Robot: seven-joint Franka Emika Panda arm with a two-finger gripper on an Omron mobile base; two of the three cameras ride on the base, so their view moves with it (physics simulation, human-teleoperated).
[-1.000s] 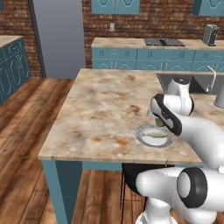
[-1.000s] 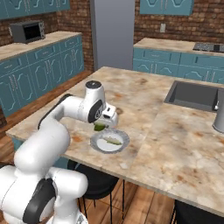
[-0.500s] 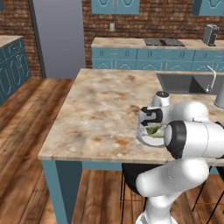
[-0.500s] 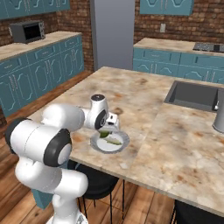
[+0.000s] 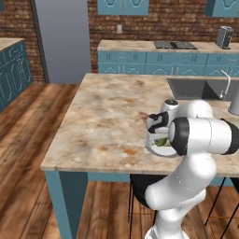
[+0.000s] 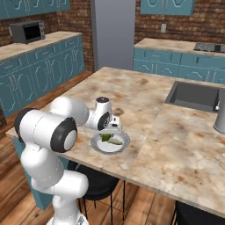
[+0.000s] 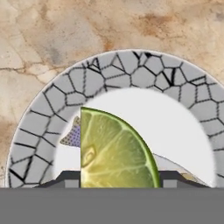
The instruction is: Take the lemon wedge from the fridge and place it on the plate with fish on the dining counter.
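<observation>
Lemon wedge (image 7: pixel 114 151) sits clamped in the gripper (image 7: pixel 118 177) — just above the plate (image 7: pixel 131 65).

Red brick walls (image 5: pixel 154 23) ran behind everything, with teal wall cabinets (image 6: pixel 165 6) hung up high. Teal base cabinets (image 5: pixel 154 63) lined the back under a pale top, a dark cooktop (image 5: pixel 175 45) set into it. A steel microwave (image 6: pixel 27 31) sat on the side run. Warm wooden floorboards (image 5: pixel 21 154) stretched underfoot, and a black stool (image 6: pixel 94 186) stood tucked below.
</observation>
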